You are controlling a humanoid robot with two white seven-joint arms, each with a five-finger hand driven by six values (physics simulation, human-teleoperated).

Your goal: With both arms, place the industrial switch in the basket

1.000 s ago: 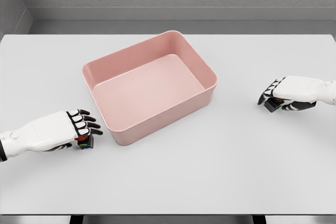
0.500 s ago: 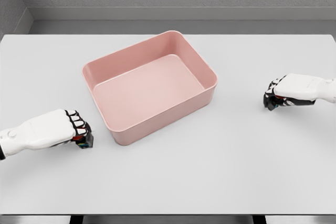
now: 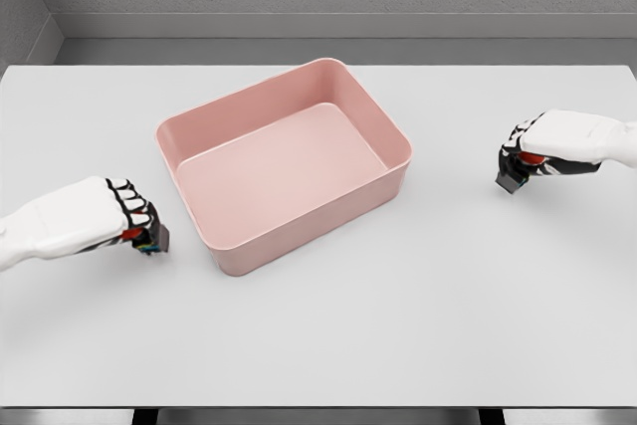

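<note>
Status: my left hand (image 3: 127, 223) is clenched on one switch (image 3: 152, 238), right hand (image 3: 532, 151) clenched on the other switch (image 3: 511, 179), both w/ switches just off the desk (image 3: 328, 335). Basket (image 3: 284, 161) empty; carry and drop remain. Vs. 0.5 s ago: both hands have risen slightly.

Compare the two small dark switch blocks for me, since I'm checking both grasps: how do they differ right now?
The left small dark switch block sits in the left hand by the pink rectangular plastic basket's near-left corner; the right small dark switch block sits in the right hand, well clear of the basket. The left one shows coloured edges; the right looks plain dark under a red spot. Both are gripped by curled fingers, outside the basket.
</note>
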